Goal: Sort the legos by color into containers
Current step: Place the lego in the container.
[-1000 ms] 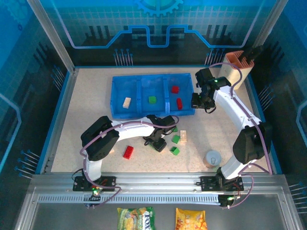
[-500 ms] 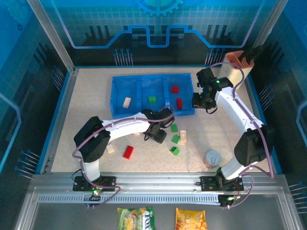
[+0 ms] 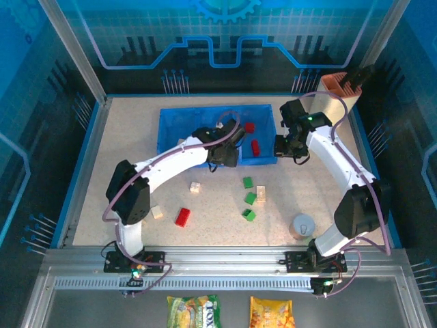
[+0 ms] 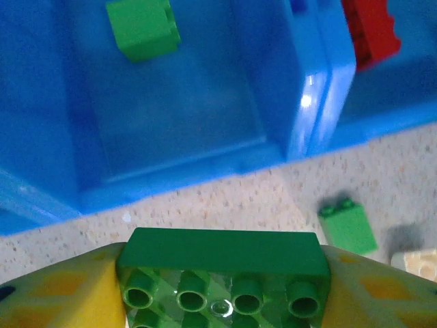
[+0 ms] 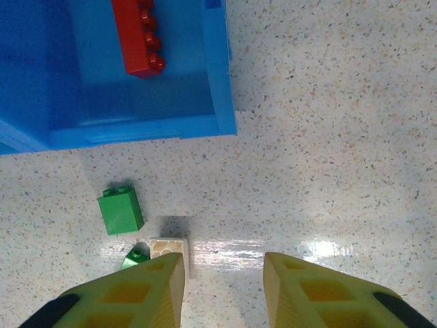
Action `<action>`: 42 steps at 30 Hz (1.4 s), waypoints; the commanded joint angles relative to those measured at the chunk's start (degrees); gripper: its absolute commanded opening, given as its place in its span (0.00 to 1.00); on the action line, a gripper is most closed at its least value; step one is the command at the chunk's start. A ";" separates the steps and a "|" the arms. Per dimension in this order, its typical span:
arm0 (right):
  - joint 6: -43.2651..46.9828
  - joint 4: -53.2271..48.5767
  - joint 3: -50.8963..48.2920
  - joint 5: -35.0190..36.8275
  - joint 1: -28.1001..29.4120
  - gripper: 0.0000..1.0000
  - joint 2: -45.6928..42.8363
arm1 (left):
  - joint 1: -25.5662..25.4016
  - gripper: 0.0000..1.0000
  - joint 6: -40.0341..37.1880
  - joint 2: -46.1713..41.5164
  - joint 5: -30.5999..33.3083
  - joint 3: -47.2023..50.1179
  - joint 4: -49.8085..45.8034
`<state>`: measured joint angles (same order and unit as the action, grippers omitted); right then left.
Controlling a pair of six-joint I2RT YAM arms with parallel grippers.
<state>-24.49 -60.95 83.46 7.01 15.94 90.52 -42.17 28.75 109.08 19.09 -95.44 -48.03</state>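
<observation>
I've got the green oblong brick (image 4: 222, 253) clamped in my left gripper (image 4: 222, 294), studs facing the lens, bottom centre of the left wrist view. Just above it is the blue tray (image 4: 321, 102). A green square brick (image 4: 142, 27) lies in its middle compartment, upper left of the frame, and a red brick (image 4: 369, 31) lies in the next compartment, upper right. From the top camera, that gripper hangs over the tray's near wall, mid-frame. My right gripper (image 5: 222, 287) has its fingers apart with nothing between them, only speckled table (image 5: 328, 137), just right of the tray's corner. Loose below the tray are a small green brick (image 5: 121, 210), a cream brick (image 5: 168, 247) and a red oblong brick (image 3: 182, 216).
</observation>
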 commanded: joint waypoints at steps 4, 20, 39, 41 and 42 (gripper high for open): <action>-0.85 -0.49 -0.68 -0.90 0.04 0.37 -1.75 | 2.95 0.52 3.72 6.51 2.70 -7.89 -4.17; -0.83 -0.43 -1.12 -1.54 0.62 0.37 -1.36 | 8.66 0.53 5.06 20.66 0.76 -21.54 -6.57; -0.80 -1.11 -0.71 -0.95 1.71 0.37 -0.87 | 11.40 0.55 5.79 28.76 -1.37 -24.21 -4.73; -0.80 -1.18 -0.58 -0.92 1.81 0.37 -0.74 | 11.60 0.55 5.71 29.32 -1.81 -24.52 -4.61; -0.81 -1.28 -0.45 -0.81 1.89 0.37 -0.72 | 11.68 0.55 5.70 29.64 -1.89 -24.69 -4.62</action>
<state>-24.60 -60.84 82.54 6.44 16.88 90.41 -30.89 33.63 136.94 18.55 -118.15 -52.23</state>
